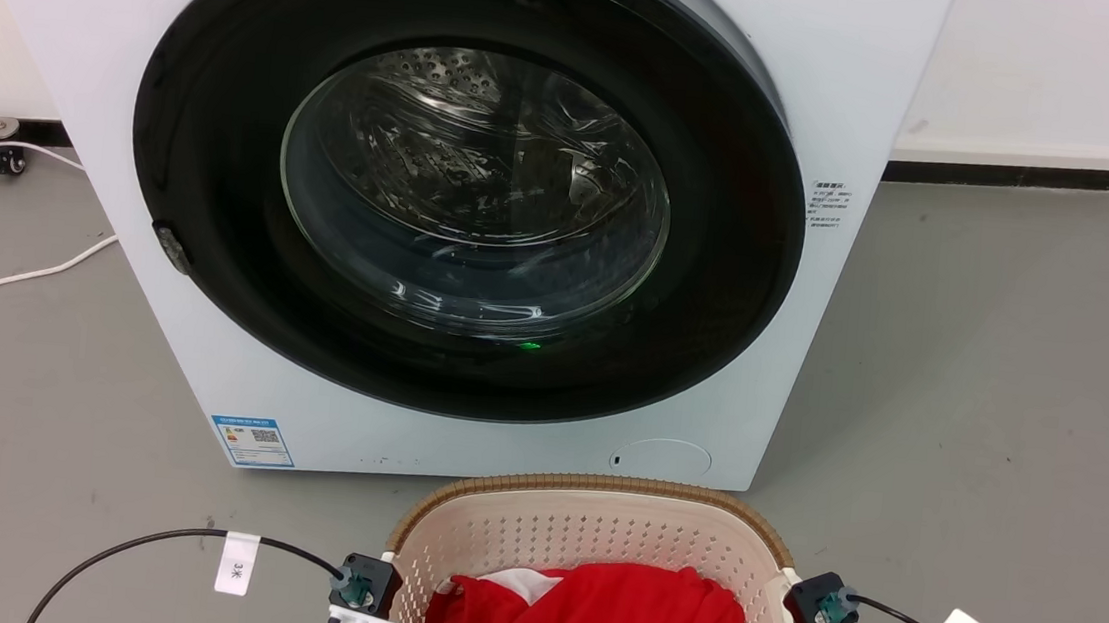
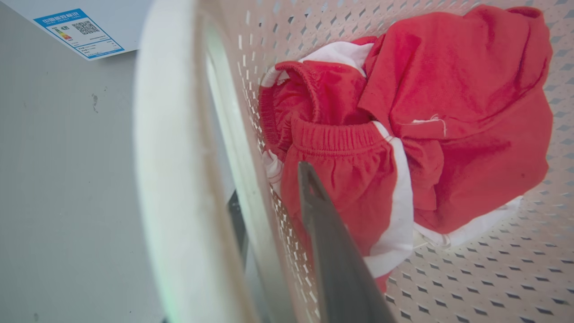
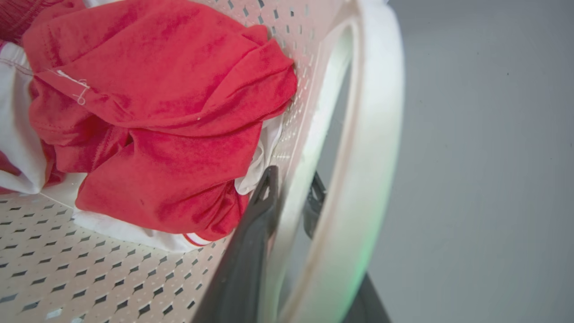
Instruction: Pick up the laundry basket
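The cream perforated laundry basket (image 1: 595,531) with a brown rim sits at the bottom of the head view, just before the washing machine. My left gripper (image 1: 360,586) is at its left side and my right gripper (image 1: 825,606) at its right side. In the left wrist view the left gripper (image 2: 271,197) straddles the basket (image 2: 493,278) wall below the white handle (image 2: 166,179), one finger inside, one outside. In the right wrist view the right gripper (image 3: 290,188) clamps the basket (image 3: 89,269) wall the same way beside the other handle (image 3: 372,157).
Red and white clothes (image 1: 608,617) lie in the basket. The white front-loading washing machine (image 1: 834,95) with its shut dark round door stands close behind. A white cable (image 1: 15,276) runs over the grey floor at the left. A white wall base (image 1: 1020,152) stands at the back right.
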